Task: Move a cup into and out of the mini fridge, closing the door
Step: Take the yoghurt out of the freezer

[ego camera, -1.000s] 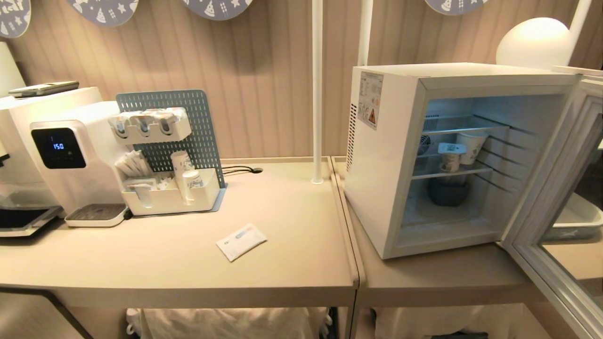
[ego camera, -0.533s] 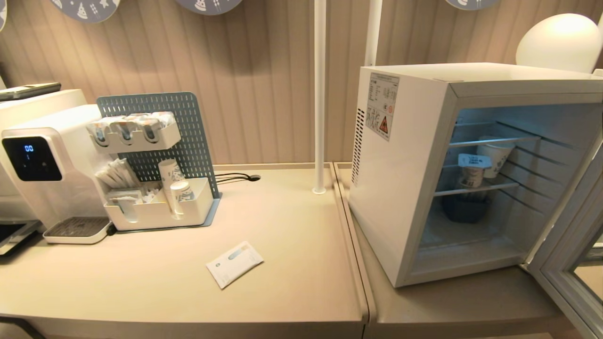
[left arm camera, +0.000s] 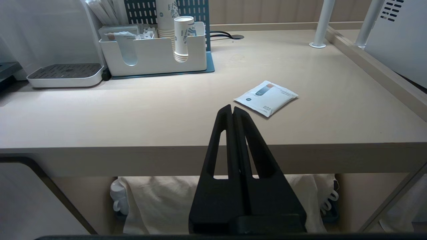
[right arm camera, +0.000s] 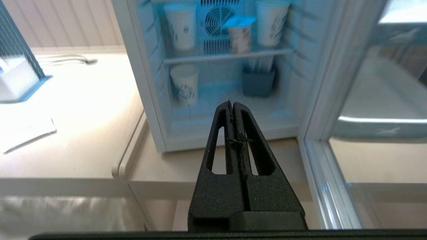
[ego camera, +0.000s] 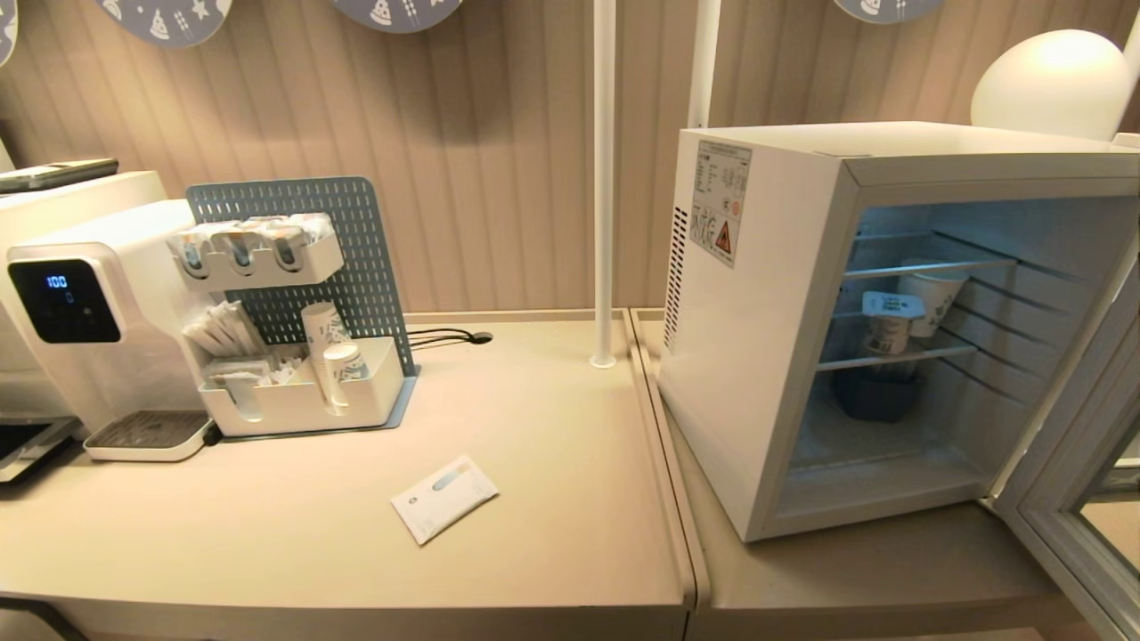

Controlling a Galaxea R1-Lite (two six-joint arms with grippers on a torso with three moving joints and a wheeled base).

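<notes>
At far left we see a white water dispenser with a dark display [ego camera: 64, 303]; beside it a white organiser tray backed by a blue-grey pegboard [ego camera: 298, 401], holding stacked patterned paper cups [ego camera: 343, 363]; on the beige surface [ego camera: 534, 534] lies a flat white sachet [ego camera: 443, 486]; the left gripper [left arm camera: 232, 110], fingers closed on nothing, sits before that surface's front edge, near the sachet; at right stands the white boxy mini fridge [ego camera: 757, 338]; on its middle wire shelf [ego camera: 895, 358] we find the small squat cup with a white-and-blue foil lid [ego camera: 889, 322], a taller paper cup [ego camera: 933, 292] just behind; the right gripper [right arm camera: 233, 106], fingers closed and empty, faces the interior; the glass-windowed door [ego camera: 1069, 499] stands swung open at far right.
</notes>
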